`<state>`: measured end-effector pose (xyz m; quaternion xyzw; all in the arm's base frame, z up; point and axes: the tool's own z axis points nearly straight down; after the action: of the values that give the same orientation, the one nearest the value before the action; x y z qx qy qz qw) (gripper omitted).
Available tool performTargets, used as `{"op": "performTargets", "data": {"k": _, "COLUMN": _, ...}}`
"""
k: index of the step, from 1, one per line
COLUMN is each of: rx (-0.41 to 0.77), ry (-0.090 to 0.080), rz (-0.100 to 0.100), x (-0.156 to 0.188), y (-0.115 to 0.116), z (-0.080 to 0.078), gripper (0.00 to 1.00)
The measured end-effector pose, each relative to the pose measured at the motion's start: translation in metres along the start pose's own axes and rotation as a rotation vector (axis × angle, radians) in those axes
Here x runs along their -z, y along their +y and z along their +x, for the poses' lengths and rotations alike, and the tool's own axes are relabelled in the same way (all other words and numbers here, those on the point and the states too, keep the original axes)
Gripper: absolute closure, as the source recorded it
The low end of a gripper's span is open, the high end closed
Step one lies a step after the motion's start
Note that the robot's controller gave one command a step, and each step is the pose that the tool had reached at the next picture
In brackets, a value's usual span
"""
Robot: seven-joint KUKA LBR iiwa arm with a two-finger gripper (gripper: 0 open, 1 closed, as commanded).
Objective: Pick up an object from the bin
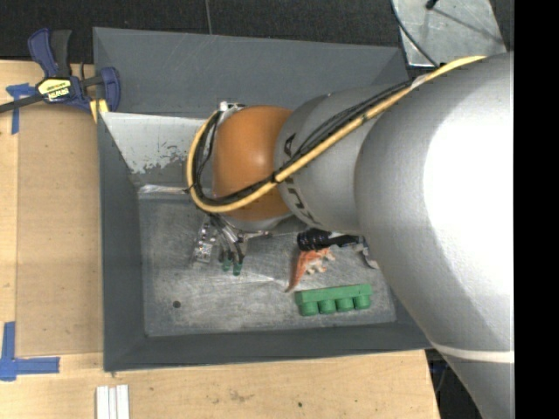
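- The gripper [220, 251] sits low over the bare floor of the bin [122, 234]; released or clenched, I cannot tell.
- To its right lie a small orange toy [307, 265] and a green ridged block [334, 300].
- Closing here could well grab nothing, as both lie off to its side.

Three small things lie just right of centre, low in the frame.
A green brick [333, 300] with a row of round studs lies flat, its long side running left to right. Just above its left end, an orange-and-white piece [307, 265] lies tilted. Right above that sits a black piece [316, 238], partly hidden.
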<state>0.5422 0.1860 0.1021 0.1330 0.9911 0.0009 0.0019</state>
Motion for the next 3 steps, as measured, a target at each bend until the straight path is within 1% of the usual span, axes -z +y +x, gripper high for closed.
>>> {"op": "performTargets", "data": {"k": 1, "rx": 0.170, "ry": 0.006, "rz": 0.004, "x": 0.029, "y": -0.007, "z": 0.020, "gripper": 1.00}}
{"op": "performTargets", "data": {"k": 2, "rx": -0.060, "ry": 0.001, "rz": 0.000, "x": 0.018, "y": 0.016, "z": -0.013, "gripper": 0.00}}
{"op": "performTargets", "data": {"k": 3, "rx": -0.095, "ry": 0.001, "rz": 0.001, "x": 0.014, "y": 0.021, "z": -0.019, "gripper": 0.00}}
